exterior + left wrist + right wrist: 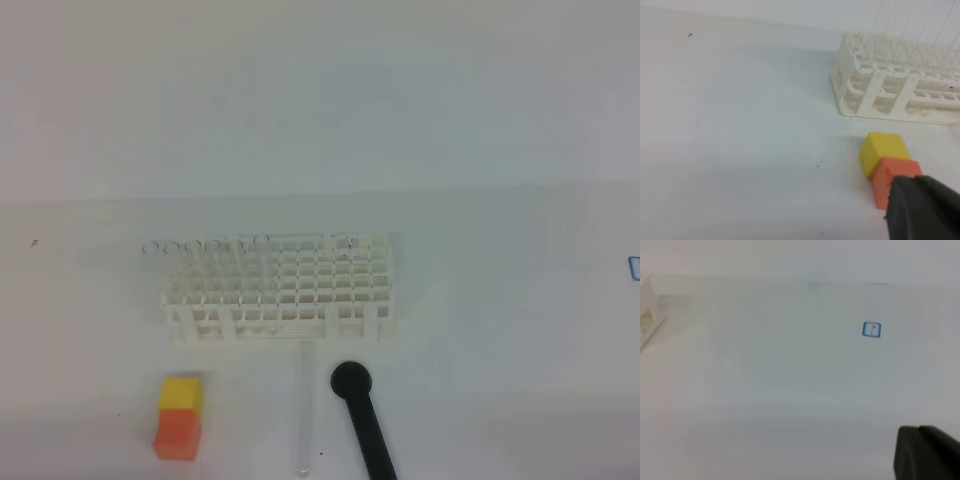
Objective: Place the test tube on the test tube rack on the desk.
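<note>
Neither arm is showing in the high view; each hand is appearing only as a dark corner at the lower right of its own wrist view. The left hand (pixel 922 207) is hanging low over the worktop (pixel 740 140), clenched on nothing, its dark body overlapping the near end of the yellow-and-orange block (pixel 887 162) in that view. The right hand (pixel 927 452) is likewise clenched on nothing, hanging above a bare stretch of the worktop with a small blue square mark (pixel 871 329) well beyond it. The test tube (pixel 304 410) is lying flat on the worktop just in front of the white rack (pixel 280 290), pointing roughly toward it. A black round-headed stick (pixel 362 415) is lying just to the tube's right, and the block is sitting to its left. Several clear tubes (pixel 200 246) are standing in the rack's left part.
</note>
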